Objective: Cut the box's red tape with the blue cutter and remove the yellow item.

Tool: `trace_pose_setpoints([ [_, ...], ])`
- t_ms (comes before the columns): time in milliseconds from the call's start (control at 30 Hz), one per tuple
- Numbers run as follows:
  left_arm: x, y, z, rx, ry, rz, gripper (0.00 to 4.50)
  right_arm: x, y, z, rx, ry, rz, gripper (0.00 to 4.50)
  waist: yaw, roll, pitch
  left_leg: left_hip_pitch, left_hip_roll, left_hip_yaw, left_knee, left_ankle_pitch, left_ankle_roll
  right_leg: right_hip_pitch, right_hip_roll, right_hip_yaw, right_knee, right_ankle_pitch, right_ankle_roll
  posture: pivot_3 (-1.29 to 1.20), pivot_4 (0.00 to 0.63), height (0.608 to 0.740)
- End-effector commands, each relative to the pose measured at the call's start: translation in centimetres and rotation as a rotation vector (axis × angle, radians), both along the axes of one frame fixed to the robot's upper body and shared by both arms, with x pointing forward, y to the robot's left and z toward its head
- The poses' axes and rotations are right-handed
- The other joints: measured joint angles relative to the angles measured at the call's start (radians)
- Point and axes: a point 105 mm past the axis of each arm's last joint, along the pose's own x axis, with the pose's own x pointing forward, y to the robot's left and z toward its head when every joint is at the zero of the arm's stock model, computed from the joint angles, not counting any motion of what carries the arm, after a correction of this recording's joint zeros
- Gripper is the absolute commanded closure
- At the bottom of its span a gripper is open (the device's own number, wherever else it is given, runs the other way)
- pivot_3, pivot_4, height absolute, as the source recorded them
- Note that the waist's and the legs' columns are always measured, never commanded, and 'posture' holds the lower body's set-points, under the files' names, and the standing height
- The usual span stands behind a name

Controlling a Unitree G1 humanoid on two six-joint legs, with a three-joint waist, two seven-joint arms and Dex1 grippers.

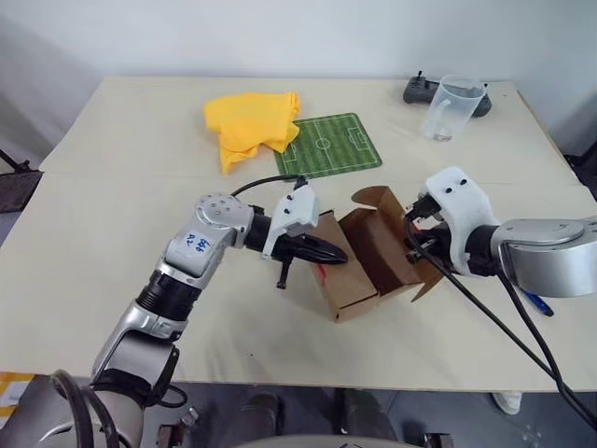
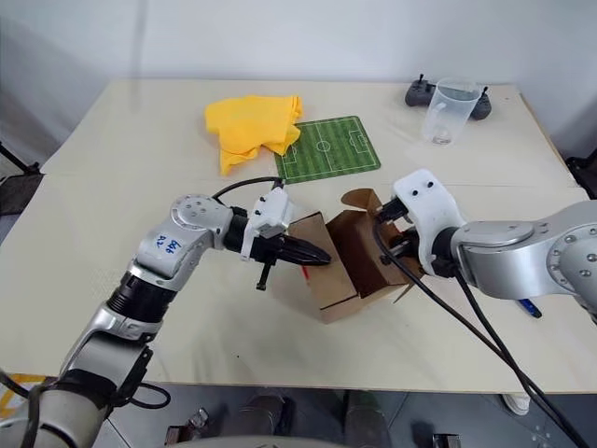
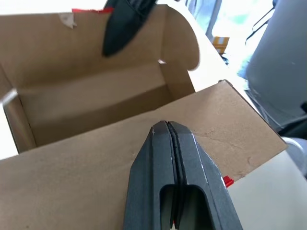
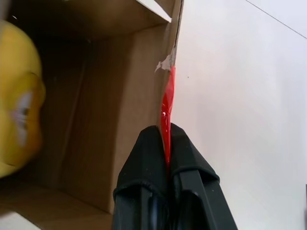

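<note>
The brown box (image 1: 368, 257) stands open at the table's middle, flaps spread. My left gripper (image 3: 166, 127) is shut and empty, and it hovers over the box's left flap (image 3: 96, 163), pointing right. My right gripper (image 4: 163, 130) is shut on the edge of the right flap, pinching it where a strip of red tape (image 4: 167, 103) runs. Another red scrap (image 1: 320, 273) shows under the left flap. The yellow item (image 4: 17, 100) lies inside the box. The blue cutter (image 1: 539, 303) lies on the table under my right arm, partly hidden.
A yellow cloth (image 1: 250, 126) and a green pitch mat (image 1: 328, 146) lie behind the box. A clear plastic cup (image 1: 451, 107) and a black controller (image 1: 420, 91) stand at the far right. Bare table (image 1: 112, 243) spreads to the left.
</note>
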Motion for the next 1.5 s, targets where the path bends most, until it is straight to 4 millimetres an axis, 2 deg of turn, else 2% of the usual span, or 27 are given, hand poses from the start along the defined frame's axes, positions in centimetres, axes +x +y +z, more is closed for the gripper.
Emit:
trace_pose_setpoints([
  [33,0.5,2.3,-2.3,0.072,0.099,0.078,4.50,-0.5,-0.4,1.2,-0.007,-0.030,0.008,4.45,0.000,0.001,0.000,0.000,0.000,0.000,0.000,0.000,0.000,0.000,0.000,0.000,0.000,0.000,0.000,0.00,0.150,0.740],
  [233,-0.2,3.7,-3.4,0.114,0.169,0.100,4.50,-1.2,-1.0,1.1,-0.011,0.005,0.016,4.45,0.008,0.002,-0.001,0.002,-0.002,0.000,0.001,0.001,0.000,0.002,-0.001,0.000,-0.001,0.000,0.000,0.00,0.150,0.740],
  [500,-0.3,4.6,-4.7,0.132,0.204,0.193,4.50,-1.8,-0.4,-0.6,-0.003,0.046,0.033,4.45,0.013,0.001,-0.001,0.000,-0.003,0.000,0.001,0.002,0.001,0.000,-0.001,0.001,0.004,0.000,0.000,0.00,0.150,0.740],
  [733,0.4,3.8,-4.3,0.077,0.177,0.240,4.50,-1.0,0.2,-1.2,0.013,0.029,0.028,4.45,0.002,0.001,-0.001,0.000,-0.002,0.000,0.001,0.002,0.000,-0.001,-0.002,0.001,0.004,0.000,0.000,0.00,0.150,0.740],
  [867,-0.2,3.6,-3.8,0.034,0.272,0.224,4.50,-0.9,-0.2,-1.3,0.005,0.025,0.019,4.45,0.001,0.001,-0.001,0.000,-0.002,0.000,0.001,0.002,0.000,-0.001,-0.001,0.001,0.004,0.000,0.000,0.00,0.150,0.740],
  [967,0.0,4.4,-4.4,0.083,0.258,0.253,3.90,-0.9,-0.7,-0.7,0.033,0.011,0.005,3.78,0.001,0.001,-0.001,0.000,-0.002,0.000,0.001,0.002,0.000,-0.001,-0.001,0.001,0.004,0.000,0.000,0.00,0.150,0.740],
  [1133,0.5,6.0,-4.3,0.092,0.228,0.304,2.45,-0.9,-3.2,1.8,0.055,-0.109,-0.020,2.12,0.003,0.001,-0.001,0.000,-0.002,0.000,0.001,0.002,0.000,-0.001,-0.001,0.001,0.005,0.000,0.000,0.00,0.150,0.740],
  [1167,0.5,6.5,-4.2,0.096,0.225,0.312,2.01,-0.7,-3.8,2.5,0.070,-0.158,-0.023,1.64,0.003,0.001,-0.001,0.000,-0.002,0.000,0.001,0.002,0.000,-0.001,-0.001,0.001,0.004,0.000,0.000,0.00,0.150,0.740],
  [1200,0.7,7.3,-4.1,0.092,0.210,0.336,1.79,-0.8,-4.3,3.4,0.101,-0.226,-0.005,1.38,0.003,0.001,-0.001,0.000,-0.002,0.000,0.001,0.002,0.000,-0.001,0.000,0.001,0.005,0.000,0.000,0.00,0.150,0.740],
  [1333,1.4,10.7,-2.9,-0.008,0.156,0.407,0.62,-2.7,-5.7,5.3,0.190,-0.402,0.164,0.04,0.003,0.001,-0.001,0.001,-0.002,0.001,0.000,0.002,0.001,-0.001,0.003,0.001,0.007,0.000,0.000,0.00,0.150,0.740],
  [1400,1.0,12.8,-1.9,-0.108,0.063,0.405,0.03,-4.5,-6.3,6.1,0.271,-0.512,0.291,0.00,0.003,0.001,-0.001,0.002,-0.002,0.002,0.000,0.002,0.001,-0.001,0.003,0.002,0.007,0.000,0.000,0.00,0.150,0.740],
  [1500,0.1,15.0,-1.7,-0.158,-0.057,0.395,0.03,-6.5,-6.6,6.7,0.246,-0.671,0.454,0.00,-0.001,0.001,-0.001,0.005,-0.003,0.004,0.000,0.002,0.001,0.001,0.003,0.004,0.008,0.000,0.000,0.00,0.150,0.740],
])
